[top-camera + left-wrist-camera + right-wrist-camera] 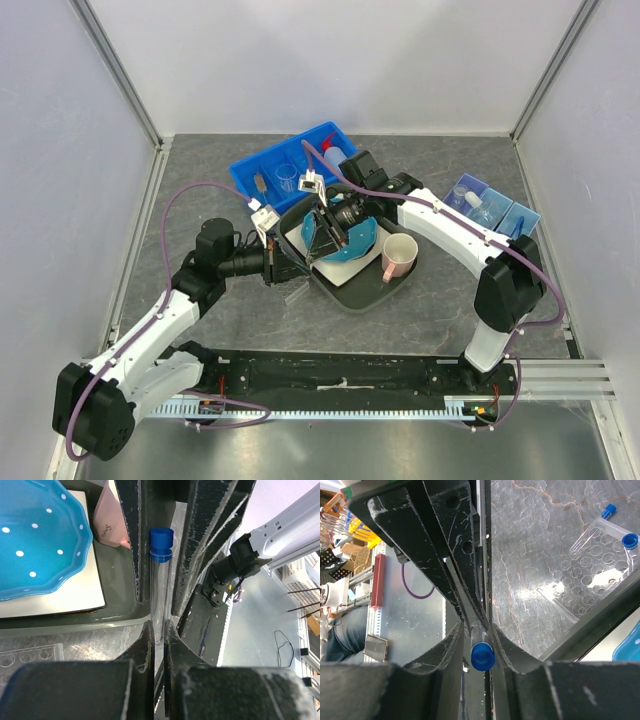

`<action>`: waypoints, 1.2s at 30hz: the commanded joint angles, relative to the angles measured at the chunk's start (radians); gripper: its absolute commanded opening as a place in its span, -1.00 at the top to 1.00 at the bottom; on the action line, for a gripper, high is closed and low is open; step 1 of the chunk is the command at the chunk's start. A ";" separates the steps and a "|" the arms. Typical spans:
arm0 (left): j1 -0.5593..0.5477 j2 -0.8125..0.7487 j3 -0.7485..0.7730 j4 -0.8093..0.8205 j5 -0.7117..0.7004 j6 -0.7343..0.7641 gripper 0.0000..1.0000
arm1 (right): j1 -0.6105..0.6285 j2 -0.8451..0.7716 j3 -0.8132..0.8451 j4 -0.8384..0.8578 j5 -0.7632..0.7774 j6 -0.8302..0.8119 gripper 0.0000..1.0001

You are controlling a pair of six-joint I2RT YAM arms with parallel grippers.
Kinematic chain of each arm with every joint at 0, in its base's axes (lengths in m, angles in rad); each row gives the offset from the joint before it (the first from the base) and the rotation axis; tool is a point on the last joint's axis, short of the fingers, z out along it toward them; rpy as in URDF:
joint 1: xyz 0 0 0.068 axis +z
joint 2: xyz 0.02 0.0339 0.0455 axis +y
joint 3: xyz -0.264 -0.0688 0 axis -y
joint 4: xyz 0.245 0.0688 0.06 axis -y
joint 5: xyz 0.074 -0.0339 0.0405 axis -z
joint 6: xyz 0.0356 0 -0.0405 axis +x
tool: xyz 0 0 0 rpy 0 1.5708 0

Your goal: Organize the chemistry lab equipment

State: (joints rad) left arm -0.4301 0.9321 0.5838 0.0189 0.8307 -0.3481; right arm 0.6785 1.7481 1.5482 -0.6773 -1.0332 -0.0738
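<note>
Walls (60, 150) close on three sides. Centre, over black tray (350, 297): left gripper (159, 627) clamped on one blue-capped vial (161, 545); right gripper (477, 627) flanking its cap end, contact unclear. Plate (362, 240) half hidden by arms. One pink mug (398, 257) right. Right wrist view, upper right: one clear rack (585, 575), cut off, two racked vials (629, 541).

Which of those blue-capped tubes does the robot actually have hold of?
The vial clamped at its base in the left gripper, its cap between the fingers of the right gripper. The other two vials sit at the clear rack, untouched.
</note>
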 commanded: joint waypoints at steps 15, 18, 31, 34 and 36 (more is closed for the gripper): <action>-0.002 -0.088 0.060 -0.219 -0.217 0.122 -0.29 | -0.014 -0.002 0.090 -0.010 -0.024 -0.052 0.80; -0.001 -0.173 0.099 -0.301 -0.385 0.187 -0.63 | -0.014 0.004 0.119 -0.034 0.015 -0.098 0.80; 0.008 -0.400 0.108 -0.499 -1.193 0.193 -1.00 | 0.147 0.017 0.012 0.207 0.357 -0.330 0.78; 0.022 -0.349 0.105 -0.502 -1.249 0.175 -1.00 | 0.194 0.030 -0.025 0.289 0.441 -0.371 0.77; 0.053 -0.329 0.102 -0.497 -1.254 0.173 -0.99 | 0.214 0.059 -0.025 0.308 0.505 -0.389 0.77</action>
State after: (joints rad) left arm -0.4171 0.5613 0.6819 -0.4751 -0.2928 -0.1585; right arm 0.8581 1.7714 1.5318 -0.4965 -0.6621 -0.3859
